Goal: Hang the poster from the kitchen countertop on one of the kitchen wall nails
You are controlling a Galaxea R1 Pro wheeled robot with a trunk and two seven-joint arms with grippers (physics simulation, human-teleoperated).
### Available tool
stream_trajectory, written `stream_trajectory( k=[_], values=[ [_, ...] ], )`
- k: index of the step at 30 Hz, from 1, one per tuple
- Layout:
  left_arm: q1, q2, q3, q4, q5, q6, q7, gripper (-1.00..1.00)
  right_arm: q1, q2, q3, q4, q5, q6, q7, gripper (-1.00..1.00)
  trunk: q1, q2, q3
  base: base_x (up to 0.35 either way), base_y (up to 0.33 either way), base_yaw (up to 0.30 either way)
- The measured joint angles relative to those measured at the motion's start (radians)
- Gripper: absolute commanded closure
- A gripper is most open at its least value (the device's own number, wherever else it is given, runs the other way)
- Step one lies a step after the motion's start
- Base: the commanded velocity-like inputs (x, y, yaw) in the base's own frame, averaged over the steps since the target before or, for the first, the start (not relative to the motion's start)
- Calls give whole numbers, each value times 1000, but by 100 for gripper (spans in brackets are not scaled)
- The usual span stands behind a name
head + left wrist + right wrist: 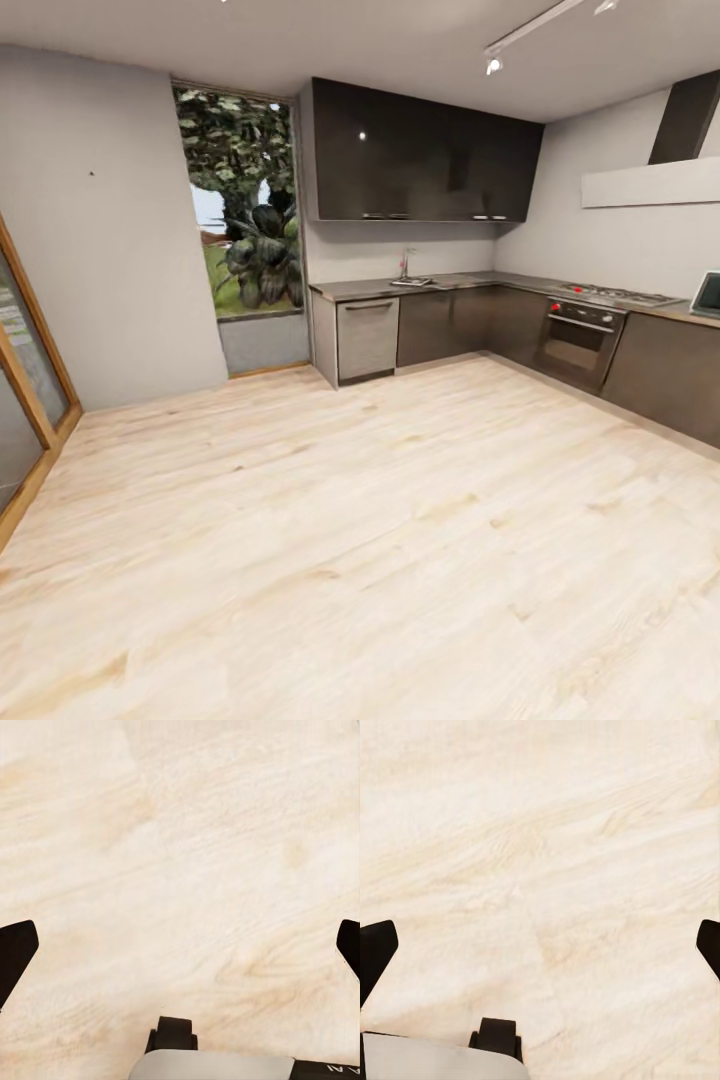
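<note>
you face a kitchen across a pale wooden plank floor (pixel 380 540). the long l-shaped matte grey worktop (pixel 480 282) runs along the far walls over dark cabinets, with a steel sink and tap (pixel 408 272) at its left end and a steel hob (pixel 620 295) above a built-in oven (pixel 578 342) to the right. a small framed rectangle (pixel 707 295) stands on the worktop at the right edge; you cannot tell if it is the poster. a tiny dark nail (pixel 91 174) dots the light grey wall on the left, beside a tall window (pixel 243 205). your left pincer (pixel 180 949) and right pincer (pixel 540 945) both hang released, fingers wide apart over bare floor.
</note>
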Motion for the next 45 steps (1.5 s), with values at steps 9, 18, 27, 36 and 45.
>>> stream_trajectory(
  k=[9,18,27,36,45],
  values=[
    [0,0,0,0,0,0,0,-100,0,0,0,0,0,0,0,-100,0,0,0,339,0,0],
    [0,0,0,0,0,0,0,-100,0,0,0,0,0,0,0,-100,0,0,0,339,0,0],
    [0,0,0,0,0,0,0,-100,0,0,0,0,0,0,0,-100,0,0,0,301,0,0],
    [3,-20,-3,-3,0,-10,-3,-100,-9,-18,1,0,1,-3,-2,-100,1,0,0,0,0,0],
    [3,-20,-4,-3,0,-10,-3,-100,-9,-18,1,0,1,-3,-2,-100,1,0,0,0,0,0]
  ],
)
